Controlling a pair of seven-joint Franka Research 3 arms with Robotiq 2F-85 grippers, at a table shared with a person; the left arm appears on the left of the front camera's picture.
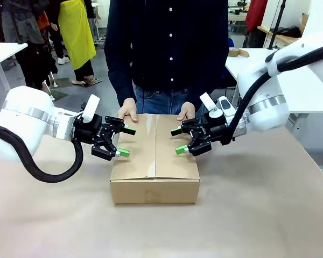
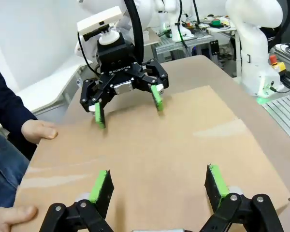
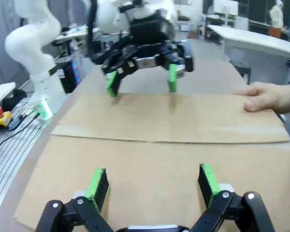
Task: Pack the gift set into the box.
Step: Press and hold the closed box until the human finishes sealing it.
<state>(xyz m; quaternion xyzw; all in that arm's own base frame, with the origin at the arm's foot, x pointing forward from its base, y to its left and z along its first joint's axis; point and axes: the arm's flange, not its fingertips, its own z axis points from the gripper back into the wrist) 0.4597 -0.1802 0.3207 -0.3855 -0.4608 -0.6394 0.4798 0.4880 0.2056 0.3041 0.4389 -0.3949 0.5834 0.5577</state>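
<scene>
left claw [image 1: 126,141]: jaws spread wide, holding nothing. it comes in sideways over the left flap of the large brown cardboard box [image 1: 153,161]. the fingertips sit low over the cardboard; whether they touch it cannot be told. from its own wrist camera the flap lies right under and ahead of the fingers [image 2: 102,186].

right claw [image 1: 177,141]: also spread wide and empty, over the right flap. it faces the left claw with the centre seam between them. the two claws are near each other but apart.

box: top flaps folded shut. it stands on the paper-covered table [image 1: 258,215], directly below both claws.

person at the far side: one hand [image 1: 128,111] rests flat on the far edge of the box just beyond the left claw. the other hand [image 1: 186,112] is on the same edge just beyond the right claw. both hands are apart from the claws.
</scene>
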